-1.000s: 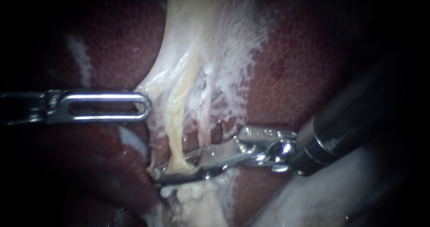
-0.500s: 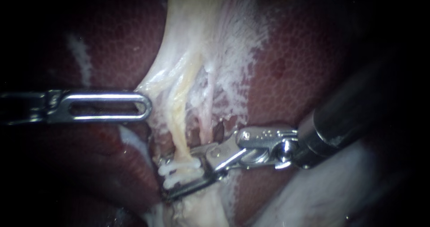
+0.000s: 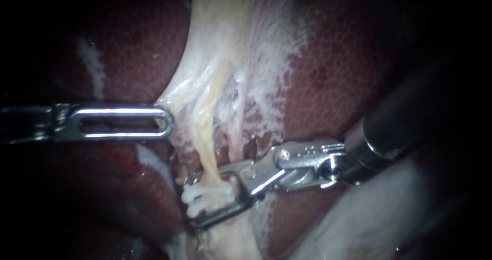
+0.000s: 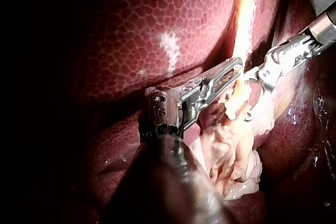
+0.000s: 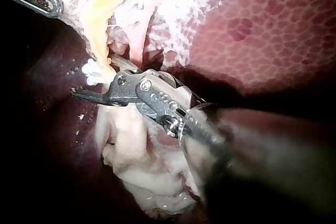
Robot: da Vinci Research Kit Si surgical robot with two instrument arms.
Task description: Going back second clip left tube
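Note:
The pale yellow left tube runs down from the whitish tissue to two white clips lying across it, one just below the other. My right instrument comes in from the right, and its jaws stand open above and below the clips without gripping them. The right wrist view shows the same: open jaws around the white clips. My left instrument, with a slotted jaw, is shut on the whitish tissue beside the tube and holds it taut to the left; its jaws lie together at the tube's edge.
Dark red liver surrounds the field on both sides. A thinner pink strand runs to the right of the left tube. Loose whitish tissue bunches below the clips.
My right instrument's jaws, shut across the left tube a second ago, have opened, baring white clips on the tube. The instrument has drawn slightly back to the right. The left instrument has not moved.

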